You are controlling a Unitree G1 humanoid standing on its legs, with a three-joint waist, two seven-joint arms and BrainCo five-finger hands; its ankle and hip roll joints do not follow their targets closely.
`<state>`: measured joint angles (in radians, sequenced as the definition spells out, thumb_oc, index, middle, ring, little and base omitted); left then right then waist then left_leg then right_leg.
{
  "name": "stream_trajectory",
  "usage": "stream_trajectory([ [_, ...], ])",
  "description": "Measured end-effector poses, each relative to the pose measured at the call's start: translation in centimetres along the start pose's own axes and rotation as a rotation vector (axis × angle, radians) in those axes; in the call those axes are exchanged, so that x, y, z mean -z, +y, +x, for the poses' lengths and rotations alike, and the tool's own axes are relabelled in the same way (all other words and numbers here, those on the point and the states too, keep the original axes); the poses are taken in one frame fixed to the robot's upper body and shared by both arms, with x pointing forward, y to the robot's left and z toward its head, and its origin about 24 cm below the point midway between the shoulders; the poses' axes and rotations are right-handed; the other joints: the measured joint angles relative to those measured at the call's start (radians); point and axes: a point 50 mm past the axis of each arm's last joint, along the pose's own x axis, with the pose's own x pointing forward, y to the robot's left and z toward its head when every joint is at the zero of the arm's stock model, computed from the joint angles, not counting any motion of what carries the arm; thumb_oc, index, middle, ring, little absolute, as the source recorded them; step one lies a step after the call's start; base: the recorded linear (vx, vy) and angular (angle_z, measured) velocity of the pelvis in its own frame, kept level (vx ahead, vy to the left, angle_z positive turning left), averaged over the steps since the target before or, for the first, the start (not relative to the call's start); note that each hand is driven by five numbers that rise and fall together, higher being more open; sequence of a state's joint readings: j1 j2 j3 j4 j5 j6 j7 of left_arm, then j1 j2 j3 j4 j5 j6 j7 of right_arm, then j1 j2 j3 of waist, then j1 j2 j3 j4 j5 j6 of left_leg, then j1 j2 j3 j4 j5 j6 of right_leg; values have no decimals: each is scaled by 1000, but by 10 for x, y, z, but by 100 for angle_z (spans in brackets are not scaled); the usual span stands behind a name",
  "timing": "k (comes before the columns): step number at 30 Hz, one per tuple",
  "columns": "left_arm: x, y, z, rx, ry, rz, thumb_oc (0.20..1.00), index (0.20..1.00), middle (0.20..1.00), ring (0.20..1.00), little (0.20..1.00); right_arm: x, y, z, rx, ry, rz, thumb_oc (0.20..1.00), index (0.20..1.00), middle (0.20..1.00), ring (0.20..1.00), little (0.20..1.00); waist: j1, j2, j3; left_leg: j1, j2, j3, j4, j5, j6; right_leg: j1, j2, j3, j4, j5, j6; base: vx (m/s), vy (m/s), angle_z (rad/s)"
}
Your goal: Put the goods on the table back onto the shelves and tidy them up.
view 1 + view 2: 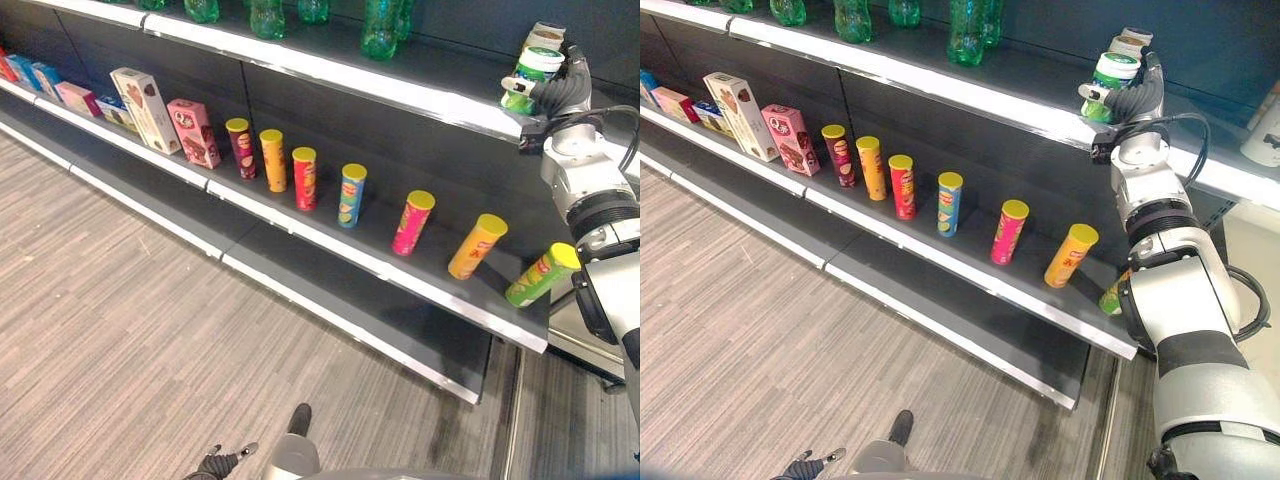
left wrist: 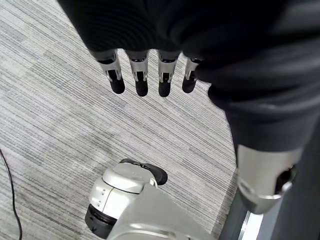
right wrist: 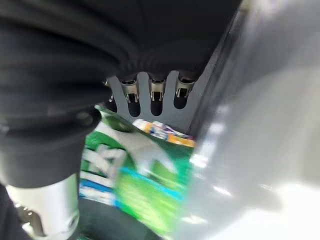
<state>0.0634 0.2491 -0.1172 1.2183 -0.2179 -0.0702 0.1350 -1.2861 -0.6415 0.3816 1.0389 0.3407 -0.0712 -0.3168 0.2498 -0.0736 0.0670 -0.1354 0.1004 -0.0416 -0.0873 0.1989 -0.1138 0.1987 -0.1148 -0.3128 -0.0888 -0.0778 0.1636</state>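
My right hand is raised to the upper shelf at its right end. Its fingers and thumb are spread open round a green-and-white tub with a white lid, at the shelf's front edge. In the right wrist view the tub lies right under the fingers. A second tub with a brown lid stands just behind it. My left hand hangs over the striped floor with straight fingers, holding nothing.
Several tall chip cans stand in a row on the middle shelf, the rightmost leaning by my right arm. Boxes stand further left. Green bottles line the upper shelf. A lower shelf is bare.
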Motion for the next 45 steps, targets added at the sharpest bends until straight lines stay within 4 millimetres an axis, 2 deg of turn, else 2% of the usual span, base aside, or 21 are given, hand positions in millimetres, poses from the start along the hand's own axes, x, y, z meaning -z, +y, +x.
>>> stream_trajectory([
  [8, -4, 0, 1, 1, -11, -2, 1000, 1000, 1000, 1000, 1000, -55, -13, -2, 4, -261, -11, 1000, 1000, 1000, 1000, 1000, -15, 6, 5, 15, 3, 18, 0, -1, 1, 5, -2, 13, 0, 0, 0, 5, -15, -6],
  [10, -4, 0, 1, -1, -7, -6, 1000, 1000, 1000, 1000, 1000, -80, -17, -9, -7, -391, -25, 1000, 1000, 1000, 1000, 1000, -35, 7, 8, 21, 5, 27, 0, -3, 4, 4, -4, 24, 0, 0, 0, 8, -29, -9],
  [12, -3, 2, 1, -11, -5, -33, 1000, 1000, 1000, 1000, 1000, -103, -21, -35, -78, -577, -42, 1000, 1000, 1000, 1000, 1000, -47, 2, 13, 22, 3, 32, 0, -5, 8, 4, -7, 28, 0, 0, 1, 0, -23, -9],
  [14, 3, 6, 0, -17, 10, -1, 1000, 1000, 1000, 1000, 1000, -133, -13, -66, -214, -802, -46, 1000, 1000, 1000, 1000, 1000, -76, 2, 19, 34, 2, 52, 0, -5, 8, 7, -12, 37, 0, 0, 1, 11, -23, -17],
  [18, 1, 8, 0, -14, -4, -23, 1000, 1000, 1000, 1000, 1000, -150, -3, -126, -528, -1026, -34, 1000, 1000, 1000, 1000, 1000, -105, 1, 20, 43, 6, 73, 0, -6, 8, 10, -12, 48, 0, 0, 1, -7, -17, -10],
  [19, 1, 7, 0, -6, -8, -9, 1000, 1000, 1000, 1000, 1000, -139, 7, -145, -688, -1032, 22, 1000, 1000, 1000, 1000, 1000, -107, 1, 21, 55, 10, 86, -1, -11, 8, 8, -12, 59, 0, 0, 1, -21, -3, -22],
  [21, -1, 6, 0, 6, -20, 15, 1000, 1000, 1000, 1000, 1000, -116, 13, -156, -812, -949, 105, 1000, 1000, 1000, 1000, 1000, -114, 6, 25, 60, 16, 103, -2, -17, 10, 6, -11, 68, 4, 0, 1, -33, 2, -23],
  [22, -2, 4, 0, 19, -28, 24, 1000, 1000, 1000, 1000, 1000, -77, 25, -170, -926, -781, 252, 1000, 1000, 1000, 1000, 1000, -114, 5, 25, 65, 20, 118, -1, -28, 8, -3, -13, 84, 14, -2, 4, -31, 12, -26],
  [23, 0, 3, -1, 27, -27, 39, 1000, 1000, 1000, 1000, 1000, -63, 33, -175, -966, -707, 314, 1000, 1000, 1000, 1000, 1000, -113, 2, 23, 67, 22, 123, -4, -36, 14, -5, -14, 88, 19, -9, 10, -34, 17, -30],
  [24, -4, -3, -1, 53, -43, 52, 1000, 1000, 1000, 1000, 1000, -28, 43, -186, -1041, -525, 364, 1000, 1000, 1000, 1000, 1000, -128, 15, 31, 59, 24, 143, -7, -36, 14, -23, -17, 102, 22, -11, 14, -35, 20, -21],
  [26, -9, -8, -1, 70, -68, 73, 1000, 1000, 1000, 1000, 1000, 10, 56, -202, -1128, -327, 377, 1000, 1000, 1000, 1000, 1000, -141, 31, 37, 47, 27, 170, -7, -35, 15, -45, -22, 114, 23, -1, 16, -30, 17, -22],
  [27, -12, -9, -2, 74, -87, 74, 1000, 1000, 1000, 1000, 1000, 41, 62, -216, -1139, -181, 422, 1000, 1000, 1000, 1000, 1000, -141, 39, 41, 46, 25, 179, -6, -34, 17, -47, -25, 121, 22, 0, 17, -41, 8, -18],
  [29, -19, -10, -1, 81, -107, 75, 1000, 1000, 1000, 1000, 1000, 71, 73, -242, -1247, -7, 373, 1000, 1000, 1000, 1000, 1000, -163, 58, 51, 46, 22, 194, -1, -22, 21, -57, -32, 138, 17, 11, 16, -43, 18, -19],
  [31, -20, -7, -1, 76, -113, 76, 1000, 1000, 1000, 1000, 1000, 87, 76, -248, -1245, 62, 368, 1000, 1000, 1000, 1000, 1000, -165, 59, 53, 47, 22, 196, 0, -21, 21, -50, -32, 138, 16, 15, 12, -23, 22, -11],
  [32, -30, -6, 0, 80, -148, 112, 1000, 1000, 1000, 1000, 1000, 119, 80, -263, -1229, 199, 341, 1000, 1000, 1000, 1000, 1000, -171, 55, 53, 53, 24, 207, 0, -22, 21, -54, -33, 142, 17, 13, 14, -16, 19, -8],
  [35, -54, -13, -1, 111, -232, 144, 1000, 1000, 1000, 1000, 1000, 169, 72, -281, -1209, 415, 184, 1000, 1000, 1000, 1000, 1000, -174, 57, 58, 51, 23, 216, 0, -22, 21, -60, -35, 145, 14, 12, 15, -10, 13, -5],
  [36, -52, -13, -1, 117, -232, 146, 1000, 1000, 1000, 1000, 1000, 178, 70, -284, -1197, 455, 155, 1000, 1000, 1000, 1000, 1000, -172, 56, 58, 52, 23, 216, 0, -22, 21, -53, -34, 145, 15, 12, 16, 0, 0, 0],
  [38, -59, -18, -2, 135, -257, 177, 1000, 1000, 1000, 1000, 1000, 221, 59, -298, -1047, 633, 67, 1000, 1000, 1000, 1000, 1000, -179, 54, 58, 57, 25, 218, -1, -24, 21, -56, -33, 145, 17, 11, 17, 0, 0, 0],
  [41, -59, -20, -2, 143, -256, 181, 1000, 1000, 1000, 1000, 1000, 247, 47, -319, -967, 765, -19, 1000, 1000, 1000, 1000, 1000, -194, 57, 60, 58, 27, 222, -1, -25, 21, -59, -33, 151, 17, 10, 17, -1, 21, -6],
  [44, -57, -22, -2, 148, -253, 183, 1000, 1000, 1000, 1000, 1000, 288, 29, -364, -685, 1072, -38, 1000, 1000, 1000, 1000, 1000, -189, 57, 60, 70, 29, 228, -1, -32, 17, -49, -32, 160, 18, 7, 20, 6, 9, -4],
  [45, -57, -22, -2, 147, -253, 183, 1000, 1000, 1000, 1000, 1000, 290, 26, -374, -691, 1108, -72, 1000, 1000, 1000, 1000, 1000, -190, 61, 62, 68, 29, 228, -1, -34, 17, -52, -32, 160, 18, 7, 21, 11, 5, -3],
])
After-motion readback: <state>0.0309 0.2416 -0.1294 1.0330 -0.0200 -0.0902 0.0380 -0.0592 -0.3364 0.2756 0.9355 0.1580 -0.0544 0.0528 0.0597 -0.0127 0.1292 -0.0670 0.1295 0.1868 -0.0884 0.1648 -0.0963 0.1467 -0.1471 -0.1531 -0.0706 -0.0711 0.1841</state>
